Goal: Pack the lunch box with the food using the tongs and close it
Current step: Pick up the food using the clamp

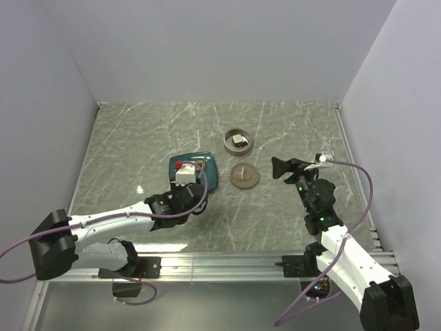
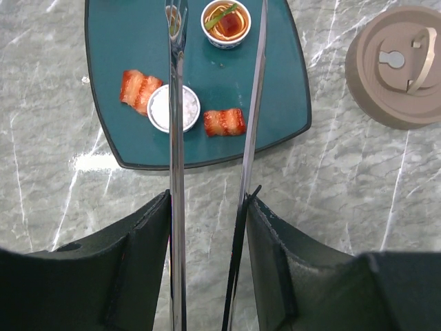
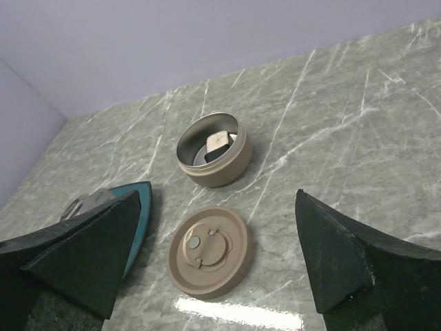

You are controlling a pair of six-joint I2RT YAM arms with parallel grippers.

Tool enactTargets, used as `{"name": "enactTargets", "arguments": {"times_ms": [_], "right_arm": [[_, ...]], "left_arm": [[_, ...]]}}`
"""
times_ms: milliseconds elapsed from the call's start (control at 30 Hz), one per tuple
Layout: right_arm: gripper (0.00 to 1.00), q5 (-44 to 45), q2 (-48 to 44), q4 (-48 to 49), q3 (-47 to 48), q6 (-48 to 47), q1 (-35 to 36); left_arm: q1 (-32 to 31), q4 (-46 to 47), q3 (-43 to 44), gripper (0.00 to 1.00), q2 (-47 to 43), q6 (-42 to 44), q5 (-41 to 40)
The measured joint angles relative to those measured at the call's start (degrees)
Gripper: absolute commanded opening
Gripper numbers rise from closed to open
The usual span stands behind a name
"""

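My left gripper [image 2: 209,207] is shut on the tongs [image 2: 177,138], one pad against each arm. The tongs' two arms stand apart and reach over the teal plate [image 2: 124,41]. On the plate lies the food: a white round [image 2: 164,110], two orange-red pieces [image 2: 140,89] [image 2: 224,122] and a small cup with a red piece [image 2: 226,23]. The left arm of the tongs crosses the white round. The lunch box [image 3: 213,158] stands open with two pieces [image 3: 219,143] inside. Its tan lid [image 3: 210,252] lies on the table in front of it. My right gripper [image 3: 218,196] is open to the right of the lid, holding nothing.
The plate [image 1: 210,176] sits left of the lid [image 1: 244,176], and the lunch box [image 1: 238,142] is just behind the lid. My left gripper [image 1: 187,185] is at the plate's near edge. My right gripper [image 1: 286,167] is right of the lid. Walls enclose the table.
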Motion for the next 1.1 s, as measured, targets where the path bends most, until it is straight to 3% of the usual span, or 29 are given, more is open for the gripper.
{"name": "enactTargets", "arguments": {"times_ms": [367,700,1100], "right_arm": [[1.00,0.0,0.0,0.0,0.0,0.0,0.0],[1.00,0.0,0.0,0.0,0.0,0.0,0.0],[1.00,0.0,0.0,0.0,0.0,0.0,0.0]], "left_arm": [[0.0,-0.1,0.0,0.52,4.2,0.0,1.5],[-0.1,-0.1,0.0,0.32,5.1,0.2,1.9],[-0.1,-0.2,0.1,0.28,3.2,1.0,1.3]]}}
